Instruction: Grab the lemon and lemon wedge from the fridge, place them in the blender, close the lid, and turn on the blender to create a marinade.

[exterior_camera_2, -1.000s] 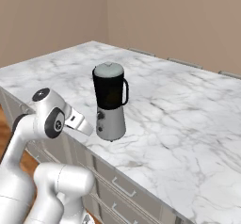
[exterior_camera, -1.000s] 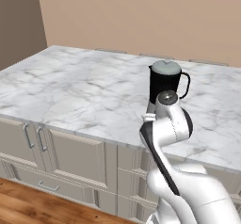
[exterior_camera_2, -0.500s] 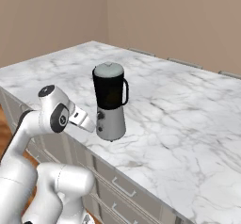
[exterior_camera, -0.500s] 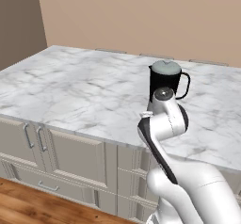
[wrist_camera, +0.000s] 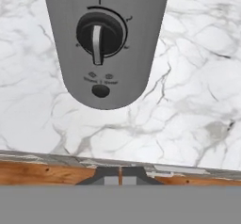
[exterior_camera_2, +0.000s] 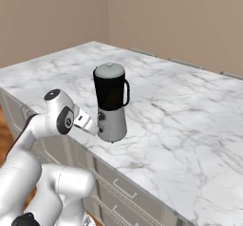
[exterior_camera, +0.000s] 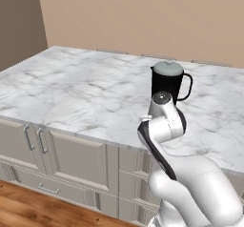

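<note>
The blender (exterior_camera_2: 110, 104) stands near the front edge of the marble counter, its black jug capped by the pale lid (exterior_camera_2: 109, 70); from the left base it shows as the blender (exterior_camera: 167, 84) behind my arm. My gripper (exterior_camera_2: 96, 129) is low at the counter's edge, right in front of the silver base, shut with nothing between its fingers. In the hand view the gripper (wrist_camera: 120, 176) points at the base (wrist_camera: 141, 39), with the dial knob (wrist_camera: 100, 35) and a small dark button (wrist_camera: 100, 91) straight ahead. The lemon, lemon wedge and fridge are out of view.
The marble counter (exterior_camera: 81, 92) stretches wide to the left and behind the blender. Grey cabinet doors and drawers (exterior_camera: 71, 159) run beneath its front edge (wrist_camera: 188, 166), above a wooden floor (exterior_camera: 28, 207). A beige wall closes the back.
The gripper's fingers have closed from wide open. The arm's elbow has risen and shifted a little towards the blender; the blender itself has stayed put.
</note>
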### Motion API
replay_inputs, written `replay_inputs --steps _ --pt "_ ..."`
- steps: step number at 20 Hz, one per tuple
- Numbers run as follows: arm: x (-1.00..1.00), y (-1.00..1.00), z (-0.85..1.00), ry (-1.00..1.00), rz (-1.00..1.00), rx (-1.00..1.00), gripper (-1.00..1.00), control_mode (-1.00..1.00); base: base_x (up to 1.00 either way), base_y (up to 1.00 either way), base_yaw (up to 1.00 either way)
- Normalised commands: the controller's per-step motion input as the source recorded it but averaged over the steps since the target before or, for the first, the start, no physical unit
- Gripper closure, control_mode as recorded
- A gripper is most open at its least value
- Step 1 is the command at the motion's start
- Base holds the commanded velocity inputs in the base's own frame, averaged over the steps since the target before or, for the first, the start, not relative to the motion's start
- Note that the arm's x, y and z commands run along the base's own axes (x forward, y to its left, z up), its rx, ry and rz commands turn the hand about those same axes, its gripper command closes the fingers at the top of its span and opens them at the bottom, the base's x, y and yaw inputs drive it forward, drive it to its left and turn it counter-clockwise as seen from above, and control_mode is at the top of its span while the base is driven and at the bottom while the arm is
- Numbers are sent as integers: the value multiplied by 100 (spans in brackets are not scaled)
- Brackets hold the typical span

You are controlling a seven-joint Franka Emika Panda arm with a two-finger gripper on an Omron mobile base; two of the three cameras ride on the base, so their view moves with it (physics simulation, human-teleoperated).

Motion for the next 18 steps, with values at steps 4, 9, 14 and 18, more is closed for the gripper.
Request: replay_inputs --steps 4,9,14,18 --pt "27 0 -29 0 0 0 100 -100 0 0 0" --pt "24 -3 -16 0 0 0 100 -100 0 0 0" --pt "19 -13 -9 2 0 0 100 -100 0 0 0" --pt "19 -12 -12 3 0 0 100 -100 0 0 0"
